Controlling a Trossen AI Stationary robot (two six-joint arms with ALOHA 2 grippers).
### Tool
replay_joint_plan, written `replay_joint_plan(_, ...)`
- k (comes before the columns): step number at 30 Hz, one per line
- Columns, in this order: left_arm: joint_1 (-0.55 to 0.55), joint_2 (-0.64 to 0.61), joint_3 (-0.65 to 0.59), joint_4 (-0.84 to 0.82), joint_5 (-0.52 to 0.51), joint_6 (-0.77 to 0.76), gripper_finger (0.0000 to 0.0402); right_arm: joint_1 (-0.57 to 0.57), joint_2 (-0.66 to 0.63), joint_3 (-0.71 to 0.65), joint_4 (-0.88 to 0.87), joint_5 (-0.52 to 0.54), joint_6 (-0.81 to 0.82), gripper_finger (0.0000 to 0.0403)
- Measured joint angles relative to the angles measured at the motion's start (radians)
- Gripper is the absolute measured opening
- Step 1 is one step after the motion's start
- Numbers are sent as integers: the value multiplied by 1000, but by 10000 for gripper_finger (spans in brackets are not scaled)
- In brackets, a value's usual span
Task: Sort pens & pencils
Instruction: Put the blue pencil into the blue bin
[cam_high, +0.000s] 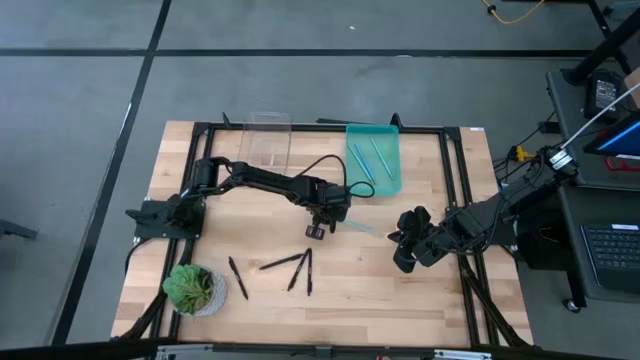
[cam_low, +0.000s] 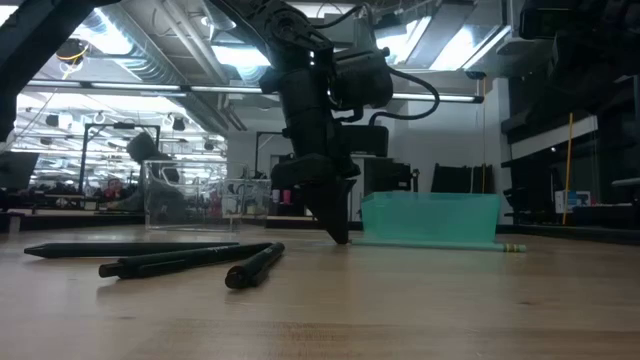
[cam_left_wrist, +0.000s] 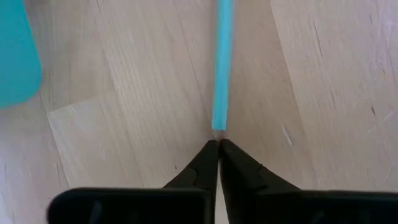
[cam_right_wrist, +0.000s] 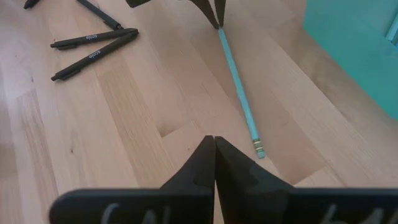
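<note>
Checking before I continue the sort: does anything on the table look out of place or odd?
Nothing is spilled or broken. One oddity: the left gripper has its fingers shut at the very end of the light blue pencil, which lies flat on the table outside the teal bin; a firm hold is unclear.

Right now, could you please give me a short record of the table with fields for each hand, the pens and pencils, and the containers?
left hand: shut on the end of the light blue stick, tips down at the table, mid-table
right hand: shut, holding nothing, waiting at the table's right side
black sticks: four, loose on the wood near the front
teal tray: at the back, with light blue sticks inside
clear box: at the back, left of the tray
plant: front left corner
</note>
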Motion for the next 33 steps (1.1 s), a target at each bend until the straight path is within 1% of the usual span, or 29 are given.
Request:
replay_joint_plan(9,0,0,0,3,0,-2,1,0,0,0,0,-1,0,6)
replay_joint_plan(13,0,0,0,6,0,-7,1,0,2,0,0,-33,1,11)
replay_joint_plan(16,0,0,0,8,0,-8,1,0,19,0,0,-76,0,34)
replay_joint_plan(20,0,0,-1,14,0,-7,0,0,79,0,-1,-83,-9,83)
replay_joint_plan(24,0,0,-1,14,0,-7,0,-12,173,1,7,-75,-52,140)
replay_joint_plan(27,0,0,-1,15,0,-7,0,-44,258,1,11,-71,-53,173)
replay_joint_plan(30,0,0,-1,15,0,-7,0,-81,328,1,16,-74,-55,191)
replay_joint_plan(33,1,0,-1,16,5,-8,0,-128,366,1,35,-113,-77,195)
